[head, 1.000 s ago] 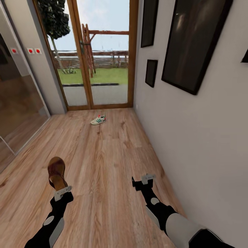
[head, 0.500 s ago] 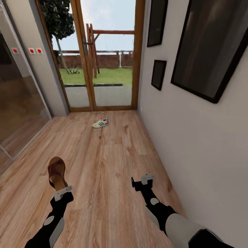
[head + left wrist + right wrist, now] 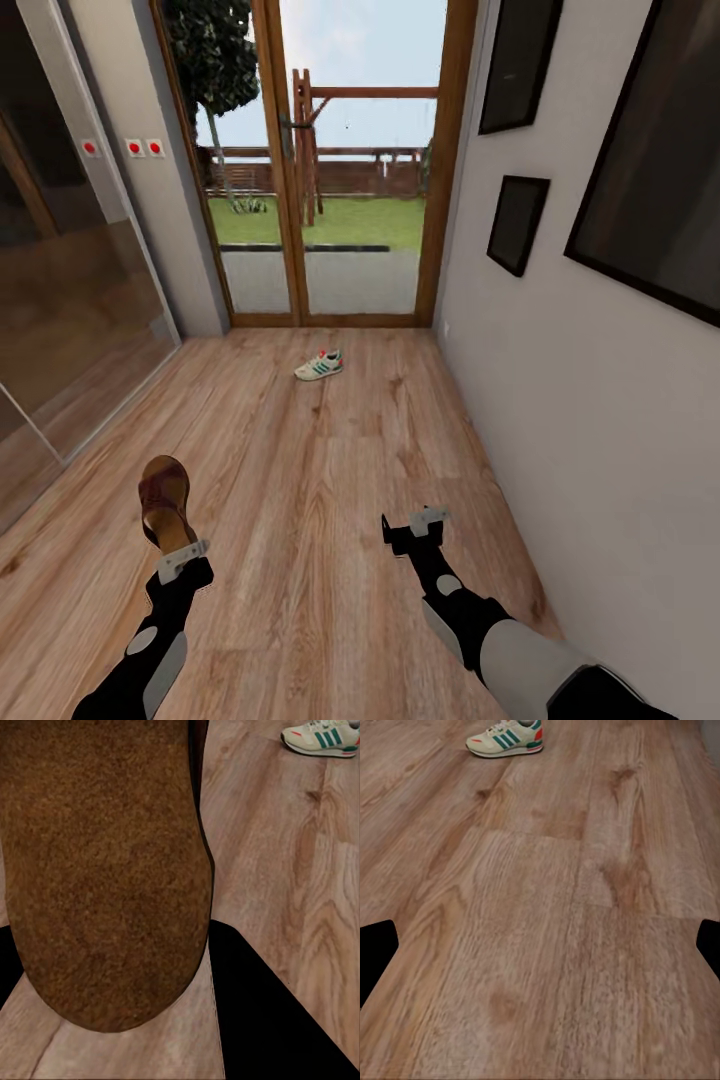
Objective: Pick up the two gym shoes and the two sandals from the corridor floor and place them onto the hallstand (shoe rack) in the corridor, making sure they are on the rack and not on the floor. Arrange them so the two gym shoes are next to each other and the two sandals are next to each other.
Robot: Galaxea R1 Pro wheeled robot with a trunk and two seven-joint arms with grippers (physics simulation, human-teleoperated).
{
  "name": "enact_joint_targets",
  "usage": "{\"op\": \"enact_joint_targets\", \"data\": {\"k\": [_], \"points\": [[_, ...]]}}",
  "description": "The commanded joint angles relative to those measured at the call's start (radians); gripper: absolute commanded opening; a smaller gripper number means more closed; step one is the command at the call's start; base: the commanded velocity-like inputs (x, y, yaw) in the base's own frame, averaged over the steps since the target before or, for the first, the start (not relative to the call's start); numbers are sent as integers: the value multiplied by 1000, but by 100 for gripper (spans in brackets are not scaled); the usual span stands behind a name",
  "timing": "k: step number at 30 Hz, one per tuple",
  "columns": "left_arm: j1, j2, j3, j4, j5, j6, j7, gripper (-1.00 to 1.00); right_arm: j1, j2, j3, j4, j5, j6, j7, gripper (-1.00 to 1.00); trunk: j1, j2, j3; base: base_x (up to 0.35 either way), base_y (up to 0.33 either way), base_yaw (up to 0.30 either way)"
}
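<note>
Above the corridor floor (image 3: 330, 470), left jaws (image 3: 180, 552) clamp a sandal (image 3: 163, 500); right jaws (image 3: 418, 522) spread wide, empty

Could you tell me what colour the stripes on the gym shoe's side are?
Green, on the white gym shoe; clearest in the right wrist view.

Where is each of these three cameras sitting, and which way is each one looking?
Head view: on the robot's head, facing down the corridor toward the glass door; both arms show.
Left wrist view: near the left gripper, looking along the held sandal.
Right wrist view: near the right gripper, over the floor; its finger tips show at the edges.
All three share the gym shoe.
</note>
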Motion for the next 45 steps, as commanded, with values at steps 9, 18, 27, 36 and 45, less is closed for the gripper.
{"op": "enact_joint_targets", "data": {"k": [9,18,27,36,45], "points": [[0,0,-2,0,2,-2,3,-100,2,1,9,1,-6,-3,-5,100,0,0,-1,338,0,5],[0,1,-2,0,2,-2,3,-100,4,1,9,1,-5,-3,-6,100,0,0,-1,338,0,0],[0,1,-2,0,2,-2,3,-100,4,1,9,1,-5,-3,-6,100,0,0,-1,338,0,0],[0,0,-1,0,2,-2,3,-100,4,1,9,1,-5,-3,-4,100,0,0,-1,338,0,0],[0,0,-1,2,2,-2,3,-100,5,1,9,1,-5,-3,-5,100,0,0,-1,338,0,0]]}}
